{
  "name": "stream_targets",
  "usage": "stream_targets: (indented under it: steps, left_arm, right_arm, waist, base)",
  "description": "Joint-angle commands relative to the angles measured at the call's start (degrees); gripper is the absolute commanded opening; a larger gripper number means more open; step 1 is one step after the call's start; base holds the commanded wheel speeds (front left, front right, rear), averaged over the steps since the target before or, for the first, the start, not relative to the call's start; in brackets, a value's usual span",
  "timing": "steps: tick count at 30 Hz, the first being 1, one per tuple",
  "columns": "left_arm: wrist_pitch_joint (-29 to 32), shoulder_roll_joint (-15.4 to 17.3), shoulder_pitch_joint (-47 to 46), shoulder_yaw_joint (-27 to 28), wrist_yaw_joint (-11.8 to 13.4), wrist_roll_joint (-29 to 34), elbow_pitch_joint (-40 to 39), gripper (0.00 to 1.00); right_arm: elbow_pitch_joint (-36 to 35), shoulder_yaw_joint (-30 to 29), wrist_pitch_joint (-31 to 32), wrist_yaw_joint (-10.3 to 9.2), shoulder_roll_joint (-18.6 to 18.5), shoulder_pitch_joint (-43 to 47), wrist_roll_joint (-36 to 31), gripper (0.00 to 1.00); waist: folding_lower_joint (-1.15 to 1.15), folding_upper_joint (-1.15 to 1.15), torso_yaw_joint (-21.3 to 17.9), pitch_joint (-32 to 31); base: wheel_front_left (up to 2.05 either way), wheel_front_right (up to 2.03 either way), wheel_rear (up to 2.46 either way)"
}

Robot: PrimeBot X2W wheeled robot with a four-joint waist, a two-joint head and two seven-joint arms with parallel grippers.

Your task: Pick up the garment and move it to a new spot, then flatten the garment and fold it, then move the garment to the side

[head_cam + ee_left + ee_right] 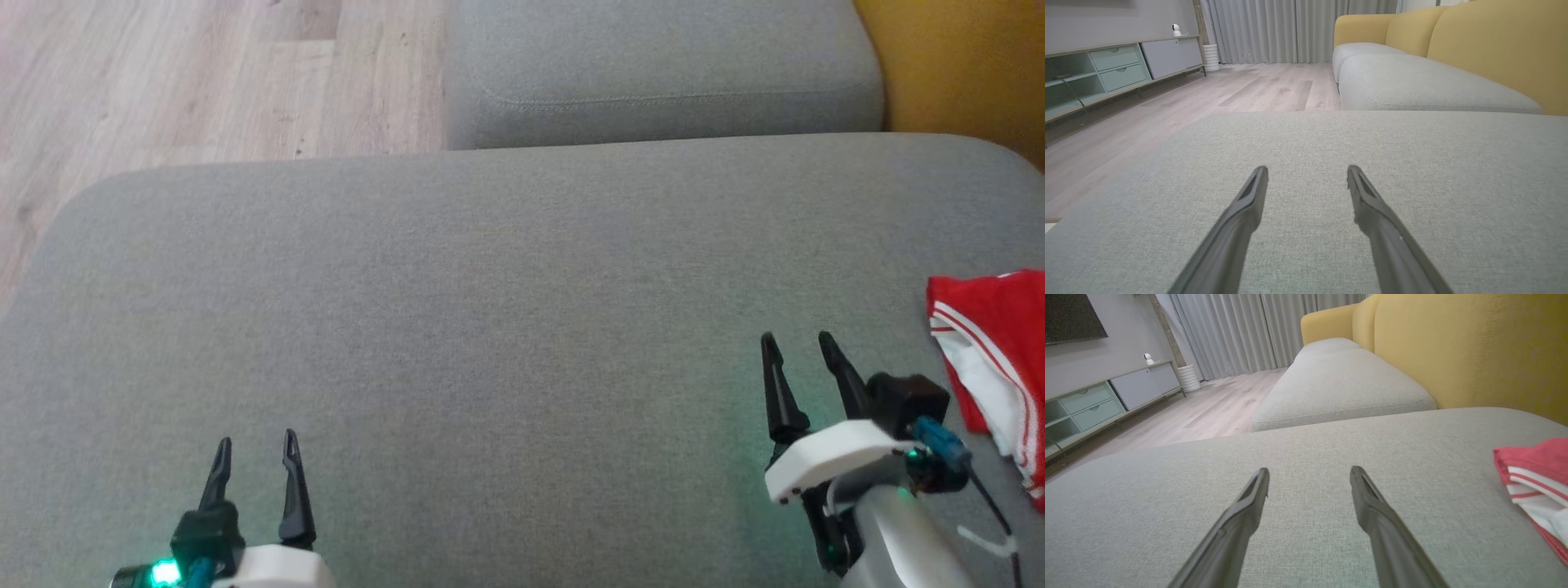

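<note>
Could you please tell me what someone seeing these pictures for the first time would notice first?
The red and white garment stands out most, lying on the grey cushion to the right of the right gripper and apart from it. Next come the two grippers, the left gripper at the lower left, both open and empty over the bare fabric. The yellow sofa back glows behind the cushions.

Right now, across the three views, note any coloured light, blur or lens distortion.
Head view: green lamp glow tints the cushion beside the right jaws, and the light is otherwise even. Left wrist view: wide-angle stretch, with the jaws soft at the bottom edge. Right wrist view: the same, and the garment is a paler red.
</note>
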Motion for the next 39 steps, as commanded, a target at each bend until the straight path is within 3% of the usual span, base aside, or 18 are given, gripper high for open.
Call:
stream_targets:
  steps: [1, 12, 13, 18, 39]
  left_arm:
    - [-0.3, 0.1, -0.9, 2.3, -0.5, -0.7, -1.8, 1.00]
    - [-0.3, 0.1, -0.5, 2.9, -2.9, -4.2, -2.3, 1.00]
    - [0.0, 0.0, 1.2, 0.7, -2.9, -4.3, -0.4, 0.00]
    - [0.7, -0.1, 1.1, 1.1, -3.0, -5.6, 1.8, 0.00]
    - [4.0, -0.1, 0.2, 2.0, -4.3, -19.7, -0.8, 0.00]
  right_arm:
    - [-2.1, 1.7, -0.6, -0.04, -0.2, -0.8, 0.7, 1.00]
    - [-2.4, 2.9, -0.6, -0.04, -0.1, -0.3, 1.6, 1.00]
    - [-0.5, 1.5, 0.0, 0.00, 0.0, 1.2, 1.3, 0.00]
    - [1.4, 1.1, 0.7, 0.00, 0.1, 1.9, 2.7, 0.00]
    - [-3.0, -0.5, 4.0, -0.01, 0.1, 3.1, 16.4, 0.00]
  waist:
    - [0.00, 0.00, -0.4, -0.4]
    - [0.00, 0.00, -0.6, -1.0]
    - [0.00, 0.00, -0.6, -1.0]
    - [0.01, 0.00, -0.6, -0.9]
    - [0.01, 0.00, -0.8, -0.4]
  base:
    - [0.00, 0.00, 0.00]
    - [0.00, 0.00, 0.00]
    - [0.00, 0.00, 0.00]
    - [0.00, 0.00, 0.00]
    - [0.00, 0.00, 0.00]
